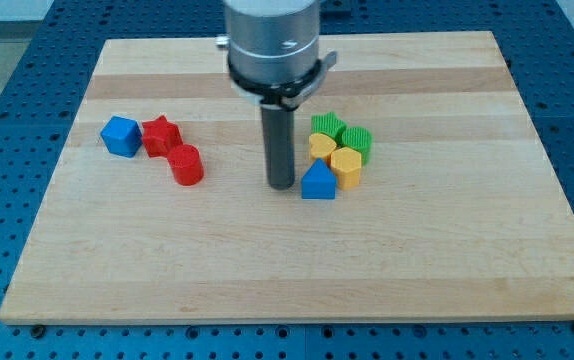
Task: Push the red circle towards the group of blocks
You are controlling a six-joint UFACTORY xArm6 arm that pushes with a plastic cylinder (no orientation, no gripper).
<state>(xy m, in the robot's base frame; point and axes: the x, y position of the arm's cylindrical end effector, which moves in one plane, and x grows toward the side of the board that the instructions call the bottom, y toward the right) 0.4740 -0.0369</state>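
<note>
My tip (282,184) rests on the wooden board (447,270), bare rod, grasping nothing. Just at the view's right of it: blue triangular block (318,183), with a yellow heart-shaped block, a yellow hexagonal block, a green star-like block (326,127) and a green ribbed round block (358,141) clustered behind. Red circle (186,165) sits well apart to the view's left, open board between it and my tip. Touching it further left: red star (161,135), then blue cube-like block (120,135).

A blue cube (120,135) touches a red star (161,134) at its nine o'clock. Both sit on a wooden board (267,260) over blue pegboard (27,60).
</note>
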